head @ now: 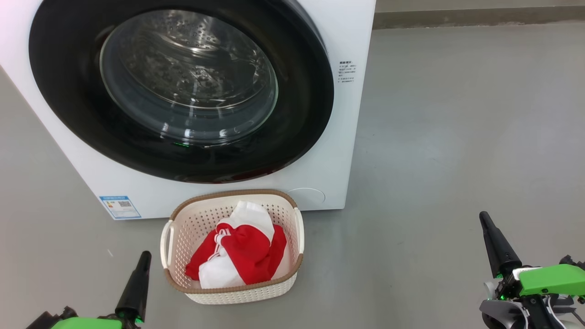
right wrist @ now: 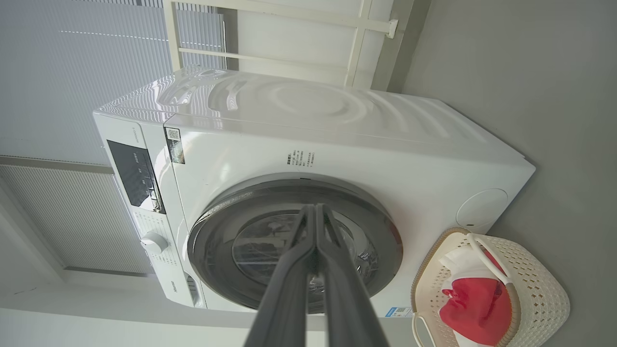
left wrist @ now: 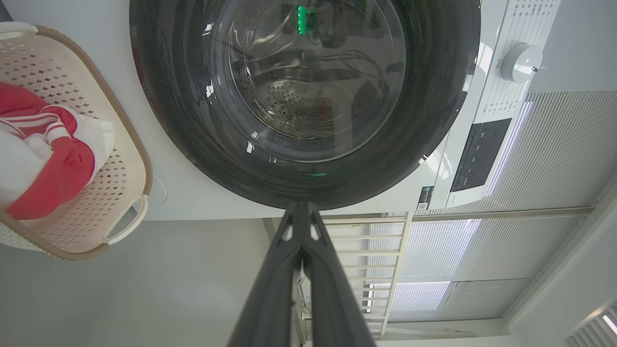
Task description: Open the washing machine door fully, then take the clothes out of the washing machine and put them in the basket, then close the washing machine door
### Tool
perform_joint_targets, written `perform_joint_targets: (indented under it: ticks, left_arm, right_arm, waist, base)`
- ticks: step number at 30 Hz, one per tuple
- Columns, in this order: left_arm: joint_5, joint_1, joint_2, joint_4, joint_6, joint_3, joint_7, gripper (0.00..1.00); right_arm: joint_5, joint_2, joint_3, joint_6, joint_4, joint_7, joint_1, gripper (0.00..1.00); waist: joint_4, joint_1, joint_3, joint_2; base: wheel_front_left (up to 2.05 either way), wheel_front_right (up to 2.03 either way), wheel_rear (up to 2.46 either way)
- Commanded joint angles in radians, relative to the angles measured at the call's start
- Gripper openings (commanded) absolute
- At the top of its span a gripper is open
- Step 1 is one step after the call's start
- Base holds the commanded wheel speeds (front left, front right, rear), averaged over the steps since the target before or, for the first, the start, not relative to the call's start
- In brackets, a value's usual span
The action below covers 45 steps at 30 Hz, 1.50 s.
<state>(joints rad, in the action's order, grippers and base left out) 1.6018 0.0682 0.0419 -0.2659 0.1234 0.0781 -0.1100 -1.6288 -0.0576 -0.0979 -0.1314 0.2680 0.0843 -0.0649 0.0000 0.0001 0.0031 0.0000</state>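
Left hand [head: 144, 256] at lower left and right hand [head: 484, 219] at lower right are both closed, empty. The clothes [head: 242, 253] lie in the basket [head: 231, 292], bottom centre, below the shut washing machine door [head: 187, 77]

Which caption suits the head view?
Red-and-white fabric clothes lie in a cream perforated plastic basket before the white washing machine, glossy black round door shut; left claw and right claw shut.

Washing machine door [head: 68, 91] closed; clothes [head: 242, 253] in basket [head: 233, 292].
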Motion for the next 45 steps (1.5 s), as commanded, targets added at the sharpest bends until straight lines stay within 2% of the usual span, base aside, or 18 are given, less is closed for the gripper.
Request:
perform_joint_targets:
  ticks: [1, 45]
  left_arm:
    - [0.007, 0.040, 0.008, 0.020, 0.007, 0.036, -0.003, 0.00]
    - [0.007, 0.040, 0.008, 0.021, 0.007, 0.036, -0.003, 0.00]
  right_arm:
    - [-0.004, -0.014, 0.014, 0.001, -0.025, 0.005, -0.040, 0.00]
    - [0.007, -0.005, 0.000, 0.001, -0.024, 0.016, -0.042, 0.00]
  waist:
    - [0.000, -0.0001, 0.000, 0.0000]
    - [0.000, -0.0001, 0.000, 0.0000]
  base:
    - [0.00, 0.00, 0.00]
    - [0.00, 0.00, 0.00]
